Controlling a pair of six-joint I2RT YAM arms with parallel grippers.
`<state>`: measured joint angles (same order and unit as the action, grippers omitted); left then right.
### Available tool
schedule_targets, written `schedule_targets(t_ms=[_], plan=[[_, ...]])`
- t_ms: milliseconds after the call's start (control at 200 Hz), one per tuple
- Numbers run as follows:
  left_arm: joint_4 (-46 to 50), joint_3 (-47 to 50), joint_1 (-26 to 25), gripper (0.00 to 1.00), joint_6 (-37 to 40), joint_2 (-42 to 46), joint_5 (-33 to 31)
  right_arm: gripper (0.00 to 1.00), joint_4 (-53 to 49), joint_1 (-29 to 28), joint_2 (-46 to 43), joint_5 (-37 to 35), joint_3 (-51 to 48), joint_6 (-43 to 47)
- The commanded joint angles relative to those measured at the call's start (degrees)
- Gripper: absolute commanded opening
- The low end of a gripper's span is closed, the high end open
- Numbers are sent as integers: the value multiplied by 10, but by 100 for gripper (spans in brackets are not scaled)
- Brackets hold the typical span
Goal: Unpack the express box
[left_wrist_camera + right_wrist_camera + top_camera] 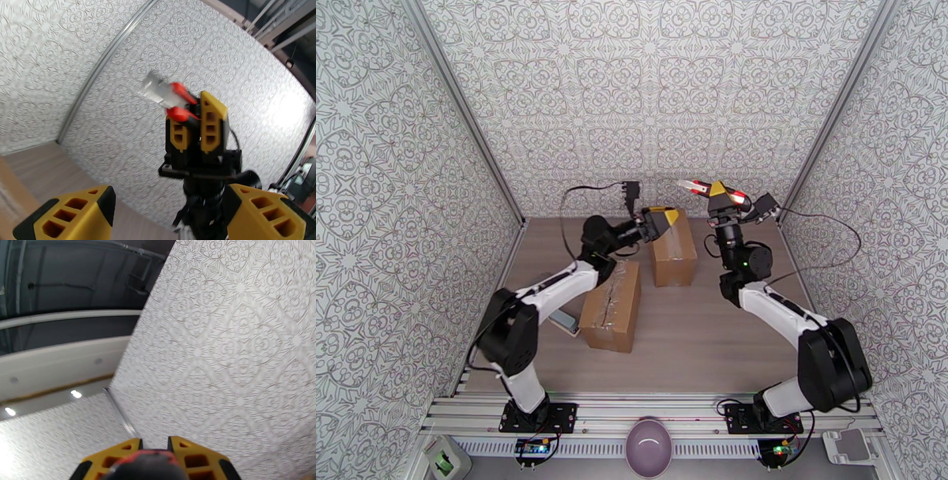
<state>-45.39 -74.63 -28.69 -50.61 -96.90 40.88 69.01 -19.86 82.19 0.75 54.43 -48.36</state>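
Your right gripper [719, 189] clamps a red-handled box cutter [698, 188] high at one o'clock, blade pointing to nine, probably ready for cutting. Your left gripper [661, 219] gapes wide and empty near the far carton [674, 254]. The taped express box [612, 308] lies at its seven o'clock.

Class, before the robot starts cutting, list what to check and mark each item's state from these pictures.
1. Right claw shut on knife: ok.
2. Left claw open, holding nothing: ok.
3. Knife raised, apart from both boxes: ok.
4. Near box with tape seam facing up: ok.
5. Far box free of the left claw: cannot tell.
6. Knife extended for cutting: cannot tell, blurred.
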Motion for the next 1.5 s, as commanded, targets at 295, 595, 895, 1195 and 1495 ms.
schedule_targets(t_ms=[295, 595, 895, 1195, 1495], plan=[[504, 75, 125, 72, 308, 199, -40, 0, -420, 2, -98, 70, 28, 159], [822, 192, 217, 50, 439, 419, -111, 0, -675, -38, -92, 57, 96, 241], [805, 313, 274, 42, 327, 490, -37, 0, -897, -138, -34, -36, 193, 333], [732, 375, 271, 39, 269, 482, 4, 0, -986, -232, 51, -141, 233, 339], [716, 379, 263, 37, 254, 473, -9, 0, -1027, -258, 122, -163, 265, 312]])
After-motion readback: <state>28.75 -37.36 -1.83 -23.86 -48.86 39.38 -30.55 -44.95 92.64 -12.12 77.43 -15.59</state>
